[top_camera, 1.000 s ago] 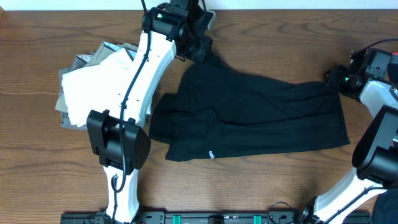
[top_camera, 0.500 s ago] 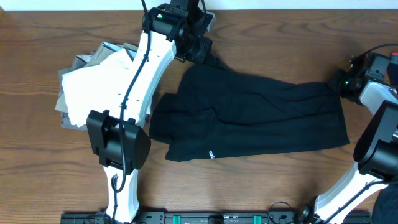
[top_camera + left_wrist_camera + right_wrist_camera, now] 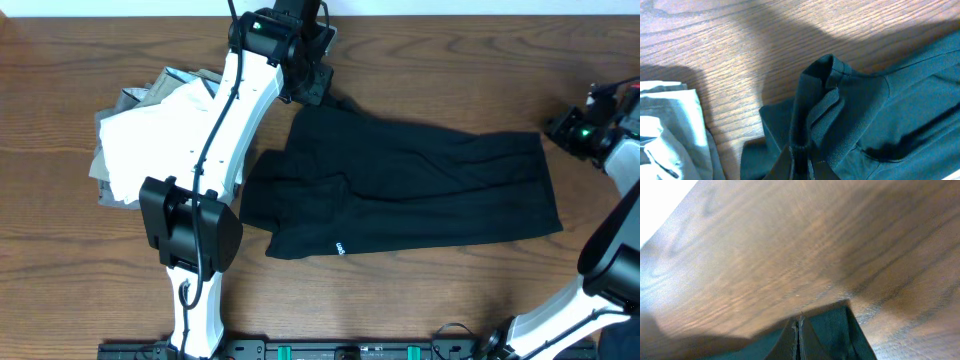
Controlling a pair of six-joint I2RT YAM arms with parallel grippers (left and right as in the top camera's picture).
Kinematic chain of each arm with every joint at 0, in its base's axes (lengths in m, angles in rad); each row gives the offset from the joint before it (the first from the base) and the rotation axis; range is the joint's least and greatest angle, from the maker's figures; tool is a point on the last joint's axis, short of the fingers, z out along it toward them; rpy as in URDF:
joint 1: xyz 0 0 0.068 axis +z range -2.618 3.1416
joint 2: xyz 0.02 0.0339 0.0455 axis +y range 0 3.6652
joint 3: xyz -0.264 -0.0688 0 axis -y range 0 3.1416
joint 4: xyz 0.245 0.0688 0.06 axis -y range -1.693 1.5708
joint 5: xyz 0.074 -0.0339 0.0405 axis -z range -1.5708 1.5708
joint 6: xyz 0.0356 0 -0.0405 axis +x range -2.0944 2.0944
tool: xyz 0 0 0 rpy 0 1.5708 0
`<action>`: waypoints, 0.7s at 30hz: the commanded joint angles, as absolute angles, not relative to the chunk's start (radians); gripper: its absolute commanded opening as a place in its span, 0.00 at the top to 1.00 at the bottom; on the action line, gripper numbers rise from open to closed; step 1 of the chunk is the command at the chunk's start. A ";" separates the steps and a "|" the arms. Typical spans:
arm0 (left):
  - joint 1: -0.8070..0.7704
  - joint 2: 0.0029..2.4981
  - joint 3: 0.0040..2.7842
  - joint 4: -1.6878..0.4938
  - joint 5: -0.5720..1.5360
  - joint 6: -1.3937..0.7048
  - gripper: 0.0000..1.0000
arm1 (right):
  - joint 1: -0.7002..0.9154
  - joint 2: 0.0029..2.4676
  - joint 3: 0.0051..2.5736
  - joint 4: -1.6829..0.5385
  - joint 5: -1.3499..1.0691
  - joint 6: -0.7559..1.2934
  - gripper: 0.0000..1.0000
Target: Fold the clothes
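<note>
The black T-shirt [image 3: 420, 190] lies spread across the middle of the table, small white hem mark toward the front. My left gripper [image 3: 316, 86] sits at the shirt's far left corner. In the left wrist view it [image 3: 801, 167] is shut on a raised ridge of the black fabric [image 3: 840, 100]. My right gripper [image 3: 566, 128] hovers just right of the shirt's far right corner. In the right wrist view it [image 3: 798, 322] is shut, its tips pressed together with no cloth seen between them; the shirt corner [image 3: 837, 327] lies below.
More clothes, white and grey, are heaped in a pile [image 3: 150, 140] at the left, beside the left arm; the pile [image 3: 665, 135] shows in the left wrist view too. Bare wood table [image 3: 450, 60] lies beyond the shirt, with the table's far edge close behind the left gripper.
The right gripper has closed and drawn to the right, off the shirt's far right corner. The left gripper keeps its hold and has barely shifted.
</note>
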State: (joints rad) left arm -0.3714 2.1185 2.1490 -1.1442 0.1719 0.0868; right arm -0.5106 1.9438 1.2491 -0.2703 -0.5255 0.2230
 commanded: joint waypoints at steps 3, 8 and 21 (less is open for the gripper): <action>-0.373 2.123 2.149 -1.147 0.141 0.101 0.94 | -0.511 1.905 1.262 -0.331 -0.524 0.201 0.85; -0.373 2.123 2.149 -1.147 0.141 0.101 0.94 | -0.507 1.924 1.261 -0.416 -0.388 0.200 0.59; -0.373 2.123 2.149 -1.147 0.141 0.100 0.94 | -0.457 2.019 1.260 -0.374 -0.393 0.266 0.71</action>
